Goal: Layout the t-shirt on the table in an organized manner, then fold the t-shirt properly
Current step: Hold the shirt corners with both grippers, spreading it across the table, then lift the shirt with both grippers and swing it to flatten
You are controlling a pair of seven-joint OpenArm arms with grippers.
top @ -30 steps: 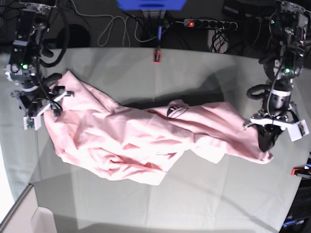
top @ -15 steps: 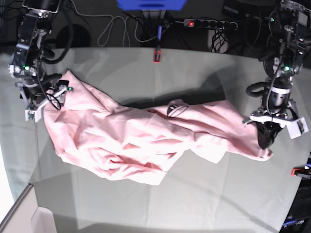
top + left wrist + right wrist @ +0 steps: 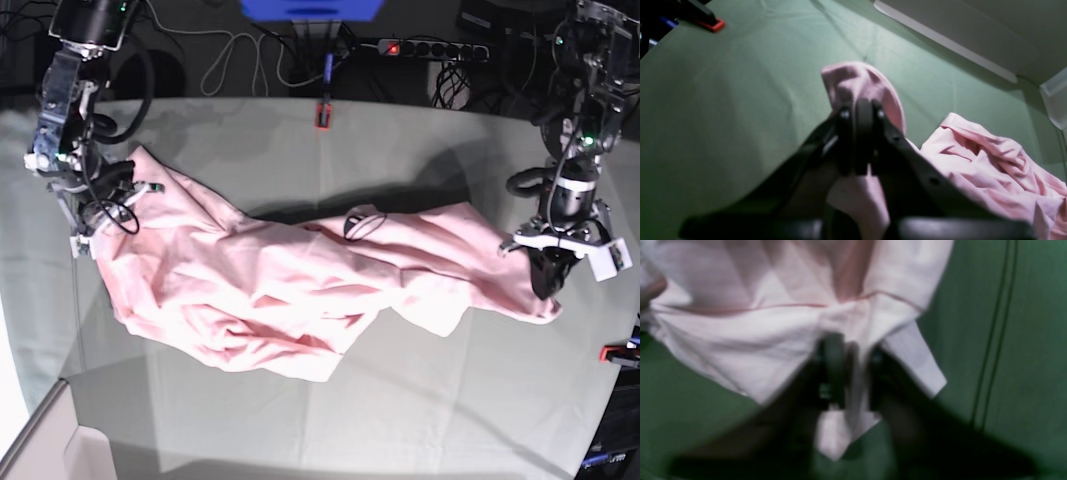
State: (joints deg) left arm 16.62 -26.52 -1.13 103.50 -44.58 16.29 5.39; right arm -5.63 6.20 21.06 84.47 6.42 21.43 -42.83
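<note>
The pale pink t-shirt (image 3: 300, 290) lies crumpled across the middle of the table (image 3: 420, 410), with a small black graphic (image 3: 362, 220) showing near its centre. At the shirt's right end, my left gripper (image 3: 545, 288) is shut on a corner; the left wrist view shows the black fingers (image 3: 863, 143) pressed together over a pinch of t-shirt (image 3: 860, 83). At the shirt's left end, my right gripper (image 3: 97, 222) holds the edge. In the blurred right wrist view its gripper (image 3: 848, 373) has hemmed t-shirt fabric (image 3: 740, 333) pinched in it.
A red-orange clamp (image 3: 322, 115) sits at the table's far edge, and another clamp (image 3: 617, 352) at the right edge. Cables and a power strip (image 3: 430, 48) lie behind the table. A pale box edge (image 3: 45, 445) is at the lower left corner.
My right gripper came down from above the shirt's left edge onto it and went from open to shut on the fabric. My left gripper stayed at about the same height, still holding the right corner.
</note>
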